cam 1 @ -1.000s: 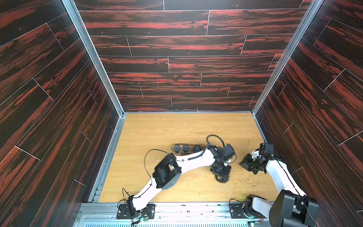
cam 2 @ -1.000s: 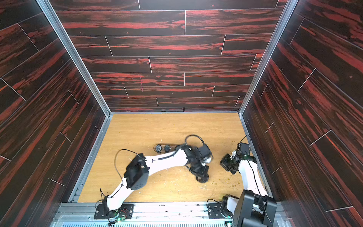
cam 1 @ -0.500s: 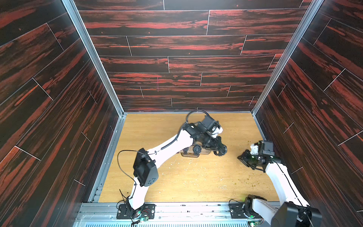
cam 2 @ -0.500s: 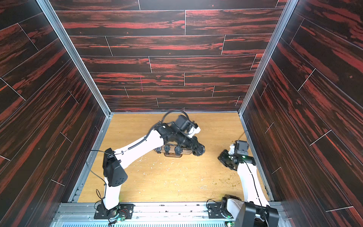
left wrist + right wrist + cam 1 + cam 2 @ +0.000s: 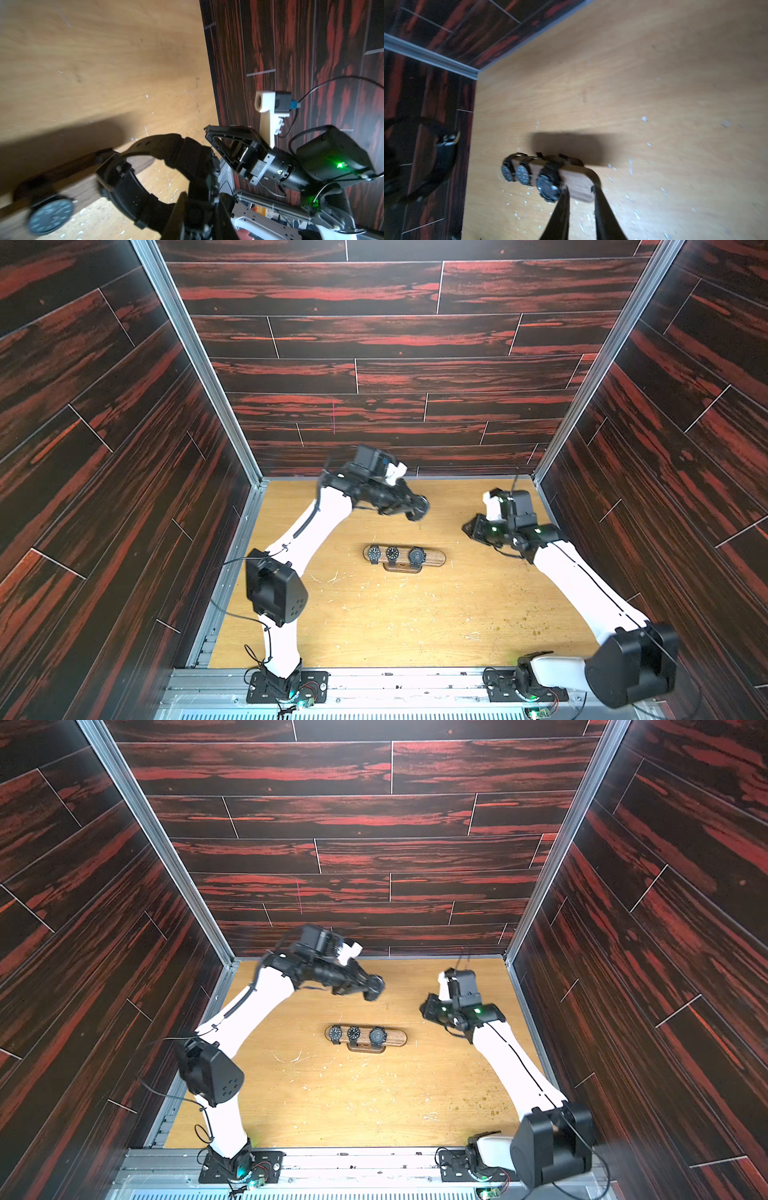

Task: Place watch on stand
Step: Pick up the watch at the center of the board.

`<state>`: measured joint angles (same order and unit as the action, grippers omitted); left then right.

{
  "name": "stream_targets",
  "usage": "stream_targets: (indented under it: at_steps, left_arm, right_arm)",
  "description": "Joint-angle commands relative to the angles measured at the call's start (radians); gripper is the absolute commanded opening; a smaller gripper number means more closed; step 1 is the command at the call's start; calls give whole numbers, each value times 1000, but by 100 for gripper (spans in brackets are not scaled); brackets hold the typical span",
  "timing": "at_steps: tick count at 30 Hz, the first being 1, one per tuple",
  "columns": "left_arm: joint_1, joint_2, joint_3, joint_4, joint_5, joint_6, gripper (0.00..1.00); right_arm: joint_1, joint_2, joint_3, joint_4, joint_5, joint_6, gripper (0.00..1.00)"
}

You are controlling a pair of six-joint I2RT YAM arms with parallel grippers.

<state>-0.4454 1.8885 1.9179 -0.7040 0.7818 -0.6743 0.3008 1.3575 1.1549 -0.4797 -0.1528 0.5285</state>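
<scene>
**Inspector A:** We begin with the stand (image 5: 432, 558). Where do we find it?

**Inspector B:** We find it near the middle of the worktop (image 5: 374, 635), its long bar lying crosswise on the small base. Three watches (image 5: 392, 552) sit side by side on the bar, filling it from its left end. The right end of the bar is bare wood. Both top views agree on this.

**Inspector A:** And the black watch (image 5: 166, 149)?

**Inspector B:** We note it is off the stand and in the air. In the left wrist view the left end effector (image 5: 199, 209) is clamped on its case, and the strap curls out in a closed loop beyond the fingertips. In a top view the left end effector (image 5: 417, 506) hangs above the worktop on the far side of the stand, apart from it, nearer the back wall.

**Inspector A:** What do we record for the right end effector (image 5: 471, 529)?

**Inspector B:** We record it raised, to the right of the stand and well apart from it, pointing toward the middle. In the right wrist view its fingers (image 5: 560, 212) stand a little apart, with a clear gap and nothing gripped between them. The bare end of the bar shows beyond the gap, not in it.

**Inspector A:** Any limits on what we can see?

**Inspector B:** Both wrist views are blurred, so we cannot read the dials.
</scene>
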Motion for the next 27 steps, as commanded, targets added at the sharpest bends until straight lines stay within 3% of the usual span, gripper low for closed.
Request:
stream_targets:
  at_steps: [1, 7, 14, 20, 27]
  left_arm:
    - [52, -70, -44, 48, 89, -25, 16]
    - [117, -110, -179, 238, 155, -122, 16]
    - [127, -131, -226, 325, 208, -166, 16]
    - [128, -206, -301, 439, 233, -210, 16]
    - [128, -265, -372, 525, 245, -245, 16]
  right_arm:
    - [42, 40, 66, 62, -80, -28, 26]
    - [115, 117, 188, 144, -312, -11, 39]
    - [143, 158, 208, 335, -551, 120, 41]
    - [143, 164, 197, 407, -618, 192, 43]
    - [142, 163, 190, 406, -608, 200, 44]
